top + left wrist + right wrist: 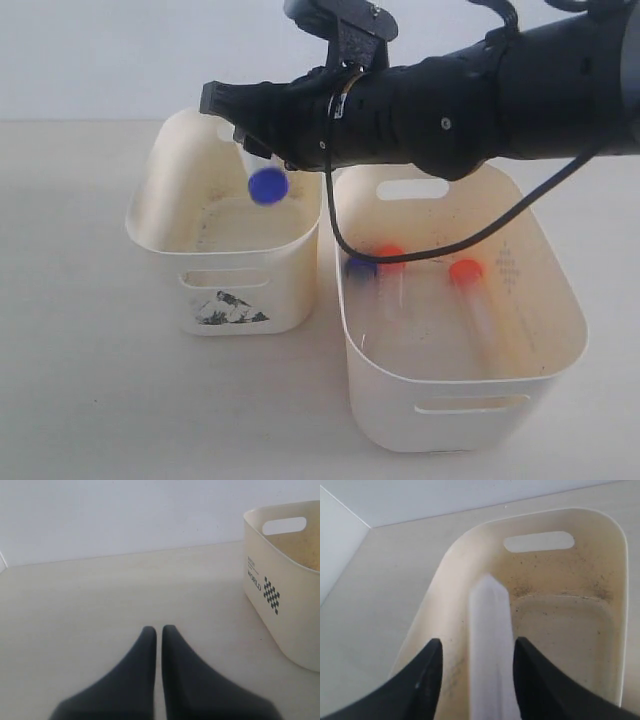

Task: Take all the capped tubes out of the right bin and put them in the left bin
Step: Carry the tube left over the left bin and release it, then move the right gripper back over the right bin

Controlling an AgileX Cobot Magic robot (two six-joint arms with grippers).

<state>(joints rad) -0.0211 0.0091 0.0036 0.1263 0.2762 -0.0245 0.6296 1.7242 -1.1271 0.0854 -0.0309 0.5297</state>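
Tube: a blue tube point(268, 185) hangs in the air over the left bin point(170, 215). Its cap points down, above the bin's floor and near its right wall. In the right wrist view its clear body point(490, 640) runs between the two fingers.

Right fingers: the right fingers point(262, 148) extend across from the right side of the scene. They are open wider than the tube, one finger on each side of the blue tube.

Left fingers: the left fingers point(155, 635) are drawn together almost tip to tip with only a thin slit between them. They hold nothing and hang over bare bench point(100, 595).

Left bin: the narrower bin, with a black-and-white sticker point(228, 310) on its near end. It stands on the bench just beside the right bin point(560, 300).

Right bin: three tubes lie on its floor with their caps toward the far end. A second blue tube point(360, 266) and an orange tube point(390, 257) lie side by side at the left. Another orange tube point(466, 270) lies apart to their right.

Cable: a black cable point(500, 215) from the arm loops over the right bin.
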